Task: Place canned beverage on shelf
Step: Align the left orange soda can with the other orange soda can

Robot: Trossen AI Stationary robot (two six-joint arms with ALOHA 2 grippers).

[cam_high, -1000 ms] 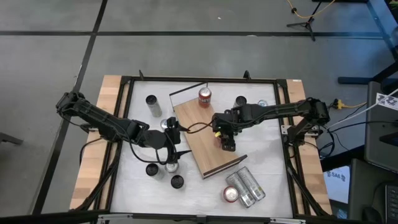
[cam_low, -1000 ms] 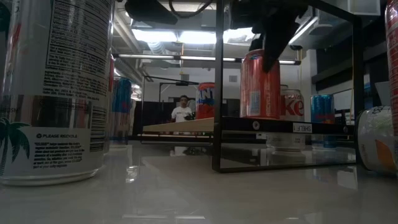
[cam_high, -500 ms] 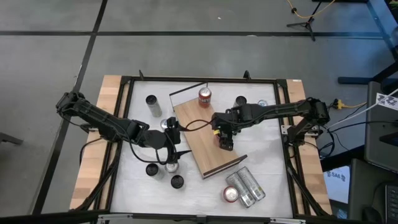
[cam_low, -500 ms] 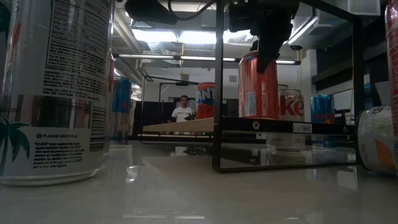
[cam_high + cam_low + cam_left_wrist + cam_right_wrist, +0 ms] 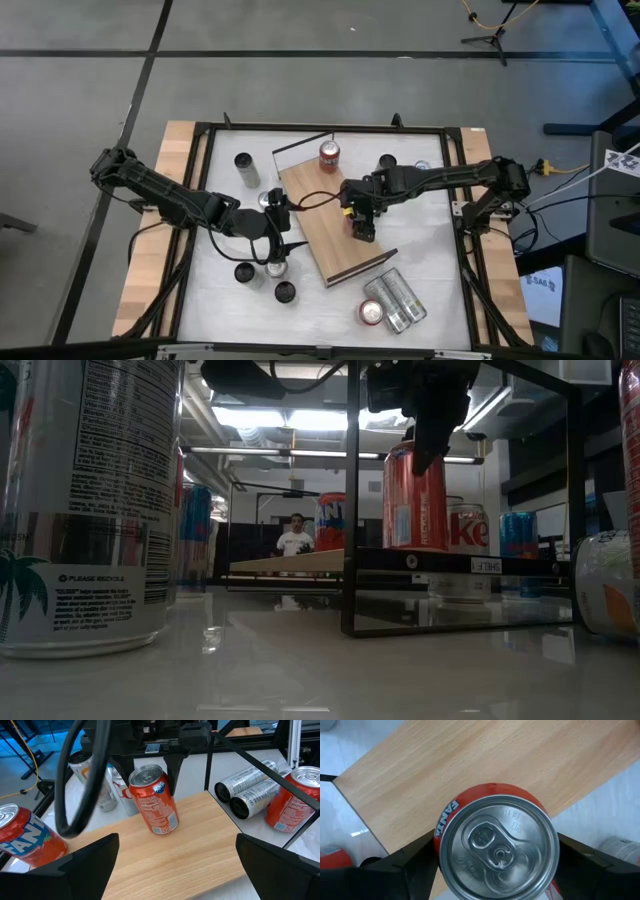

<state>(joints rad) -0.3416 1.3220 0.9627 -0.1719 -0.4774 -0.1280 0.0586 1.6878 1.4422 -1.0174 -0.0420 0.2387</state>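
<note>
Fanta can [image 5: 152, 800] upright on the shelf [image 5: 320, 215], about mid-board, directly under the right gripper [image 5: 363, 228]. Looks like the set-down and let-go step. Can't tell whether that gripper is clamped on it or already loose.

Next move, best guess: spread clear of the can, then lift straight up without clipping the rim or nudging it toward the board's edge.

Left gripper [image 5: 278, 240] spread wide and empty, parked just beside the shelf's other long edge, over the bench [image 5: 430, 260].

Readable stuff:
- "FANTA" down the side of the can in the right wrist view
- same lettering on a second orange can [image 5: 25, 837] at the shelf's far end
- "PLEASE RECYCLE" on the big near can [image 5: 95, 577]
- silver can [image 5: 470, 525] behind with red "ke" showing, likely Coke
</note>
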